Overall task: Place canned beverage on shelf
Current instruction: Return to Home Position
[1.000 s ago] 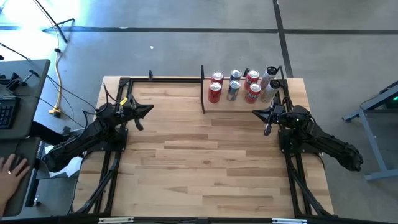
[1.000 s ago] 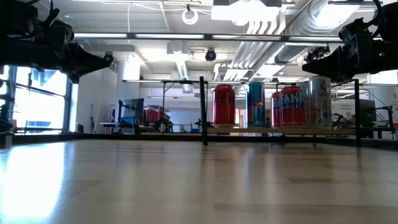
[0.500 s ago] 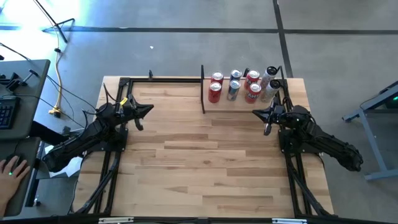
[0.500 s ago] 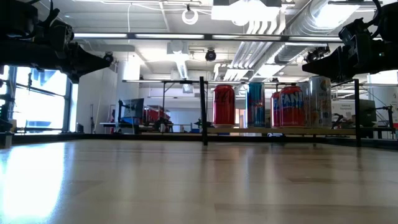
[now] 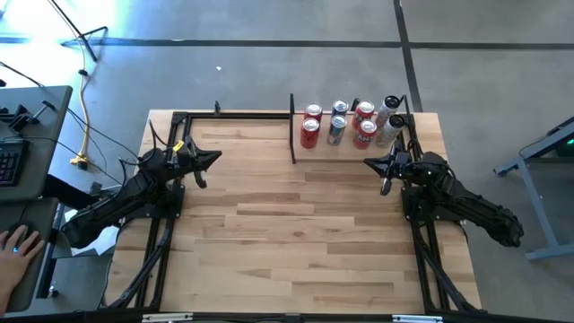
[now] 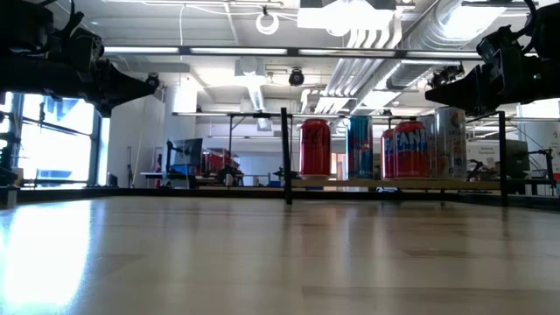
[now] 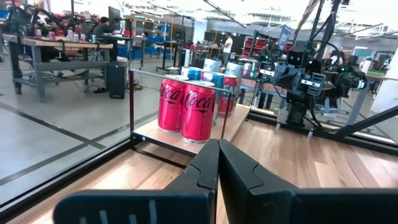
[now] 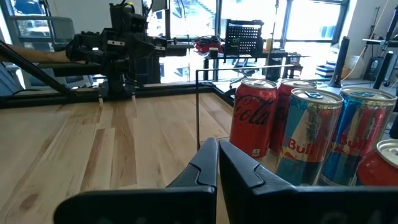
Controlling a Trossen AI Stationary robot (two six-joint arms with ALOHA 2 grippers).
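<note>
Left end effector and right end effector were closed, empty; homing should avoid the shelved red and silver cans.

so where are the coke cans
High view: the Coke cans are the shelf's leftmost pair, at the table's far edge, beside the Red Bull cans.

left arm, right arm: matte black, jointed | fingers: dark, wedge-shaped, tapered
</note>
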